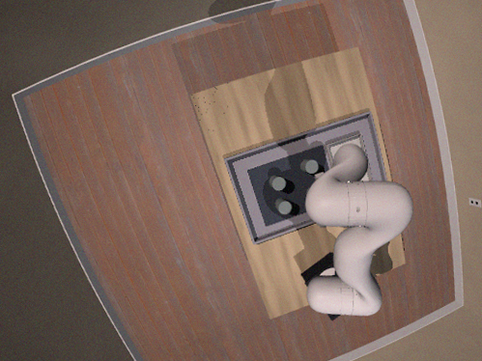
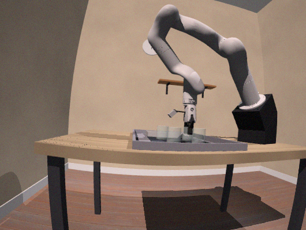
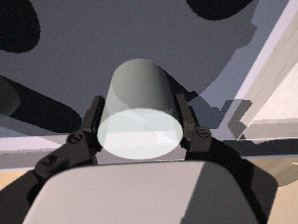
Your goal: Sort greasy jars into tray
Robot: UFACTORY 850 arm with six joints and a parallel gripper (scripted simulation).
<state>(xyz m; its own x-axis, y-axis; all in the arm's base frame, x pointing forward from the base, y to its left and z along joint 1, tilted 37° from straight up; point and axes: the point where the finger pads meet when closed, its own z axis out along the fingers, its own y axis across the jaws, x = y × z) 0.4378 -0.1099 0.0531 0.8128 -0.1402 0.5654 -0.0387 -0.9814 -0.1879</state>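
Four glass jars stand mouth down on the dark drying mat (image 1: 256,179) (image 3: 85,45). One jar (image 3: 140,85) is between the fingers of my gripper (image 3: 140,105) (image 2: 189,132); both fingers press against its sides, so the gripper is shut on it. This jar stands upright, and in the top view the arm hides it. The other three are a jar (image 1: 311,167) nearest the tray, a jar (image 1: 278,183) farther left, and a jar (image 1: 285,208) below that one. The white tray (image 1: 337,148) (image 3: 284,100) is beside the mat, partly hidden by the arm, and looks empty where it shows.
A raised grey rim (image 1: 239,201) (image 2: 187,146) surrounds the mat and tray on the wooden table (image 1: 243,114). The arm (image 1: 358,205) reaches over the tray side. In the wrist view, another jar (image 3: 7,100) is at the left edge, with dark shadows around.
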